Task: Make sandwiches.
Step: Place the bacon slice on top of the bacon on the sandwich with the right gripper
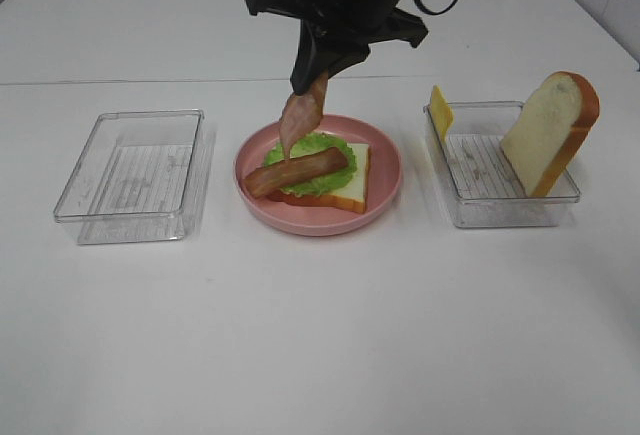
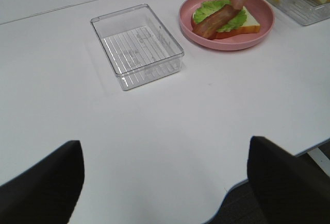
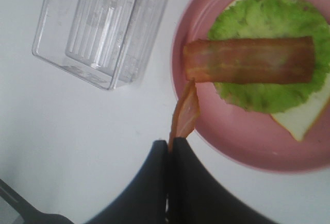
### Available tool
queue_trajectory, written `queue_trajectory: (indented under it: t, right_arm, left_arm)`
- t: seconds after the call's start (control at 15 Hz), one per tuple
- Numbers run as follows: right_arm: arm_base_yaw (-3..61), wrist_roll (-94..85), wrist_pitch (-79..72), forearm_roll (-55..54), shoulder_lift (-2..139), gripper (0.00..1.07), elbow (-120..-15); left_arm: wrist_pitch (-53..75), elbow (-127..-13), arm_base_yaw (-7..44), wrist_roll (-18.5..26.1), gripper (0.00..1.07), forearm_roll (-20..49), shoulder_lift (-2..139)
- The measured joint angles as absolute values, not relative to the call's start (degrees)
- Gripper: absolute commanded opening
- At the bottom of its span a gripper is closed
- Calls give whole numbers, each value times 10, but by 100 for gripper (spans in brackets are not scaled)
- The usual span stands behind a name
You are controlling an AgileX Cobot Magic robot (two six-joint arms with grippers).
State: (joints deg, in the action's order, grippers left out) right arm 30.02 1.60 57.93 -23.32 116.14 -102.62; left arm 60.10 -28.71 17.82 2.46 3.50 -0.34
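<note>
Exterior high: you're looking down over the whole table (image 1: 320,355).
Left wrist: you're viewing obliquely from afar.
Right wrist: you're looking down close.
Shared: all are showing the plate (image 1: 385,170).

The leftmost tray (image 1: 130,170) is clear, glossy, ribbed plastic. The plate (image 1: 385,167) is smooth and pink; the lettuce leaf (image 1: 325,145) looks crinkled and matt.

There are two clear trays (image 1: 130,227) (image 1: 500,213) and one pink plate (image 1: 385,170). Of the food, there are two bread slices (image 1: 352,190) (image 1: 548,130), two bacon strips (image 1: 297,172) (image 1: 300,115), one lettuce leaf (image 1: 325,143) and one cheese slice (image 1: 440,113), six pieces in all.
</note>
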Motion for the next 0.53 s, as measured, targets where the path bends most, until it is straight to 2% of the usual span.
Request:
queue_trajectory:
  t: [0.2, 0.53]
  right_arm:
    - [300, -5, 505, -275, 1194, 0, -1026]
    - [300, 0, 384, -281, 1254, 0, -1026]
  left_arm:
    - [601, -287, 178, 25, 82, 35, -3]
    - [601, -287, 178, 25, 82, 35, -3]
